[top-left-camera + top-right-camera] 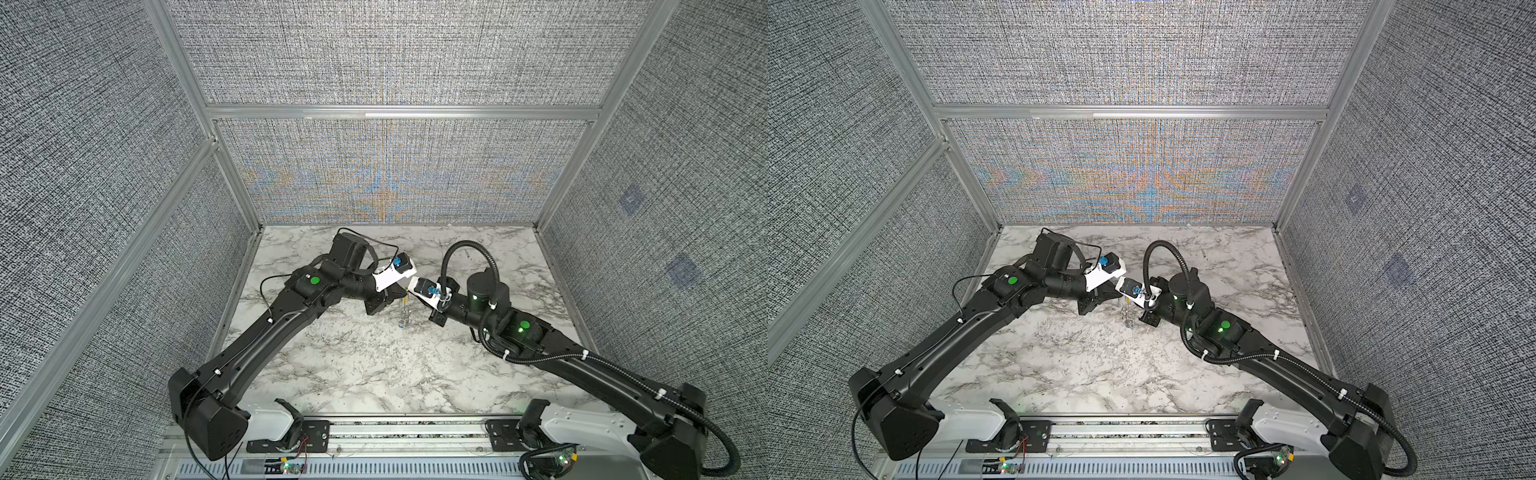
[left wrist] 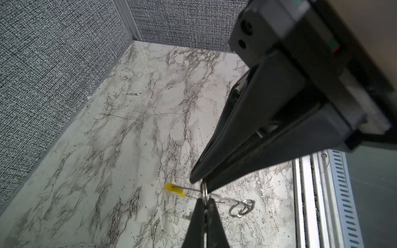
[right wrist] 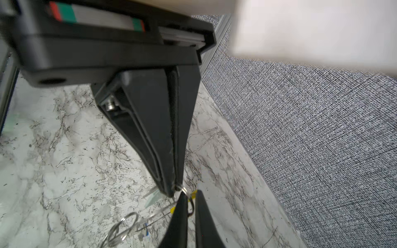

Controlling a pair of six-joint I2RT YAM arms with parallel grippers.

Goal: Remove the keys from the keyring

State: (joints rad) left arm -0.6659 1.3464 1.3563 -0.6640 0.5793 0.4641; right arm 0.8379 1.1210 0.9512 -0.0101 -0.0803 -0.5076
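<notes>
Grey woven walls [image 1: 395, 62] are closing in the marble tabletop [image 1: 374, 365] on three sides, and a slotted metal rail [image 1: 407, 432] is running along the front edge. Bare marble is lying open all around the arms. Above the table's middle, well clear of every wall, the left gripper [image 2: 203, 184] and right gripper [image 3: 176, 191] are standing tip to tip, both pinching the keyring [image 2: 174, 190] with fingers closed. The keys [image 3: 144, 225] are dangling beneath it.
</notes>
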